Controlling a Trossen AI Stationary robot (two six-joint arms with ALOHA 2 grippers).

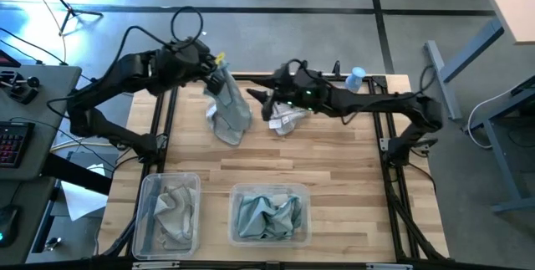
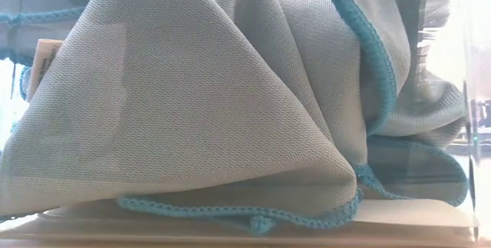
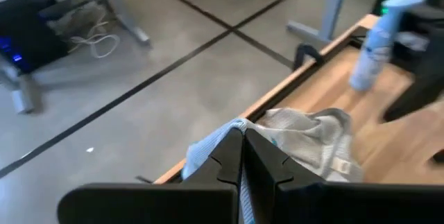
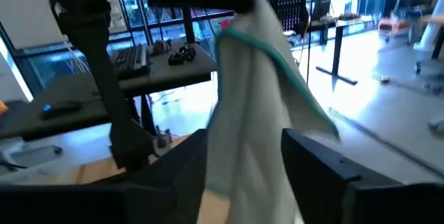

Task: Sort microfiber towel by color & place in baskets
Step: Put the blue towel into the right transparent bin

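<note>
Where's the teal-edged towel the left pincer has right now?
In the high view, the pale teal-edged microfiber towel hangs from the shut left pincer over the wooden table's far-left part, beside the crumpled grey-beige towel below the right pincer.

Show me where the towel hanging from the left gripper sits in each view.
High view: hanging towel at the table's far-left part, under the left gripper.
Low view: not in it.
Left wrist view: hanging towel in the shut fingers.
Right wrist view: centre.
Shared landmark: spray bottle.

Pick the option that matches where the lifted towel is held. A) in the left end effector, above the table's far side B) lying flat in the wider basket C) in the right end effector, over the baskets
A: the left end effector pinches the hanging towel shut.
</note>
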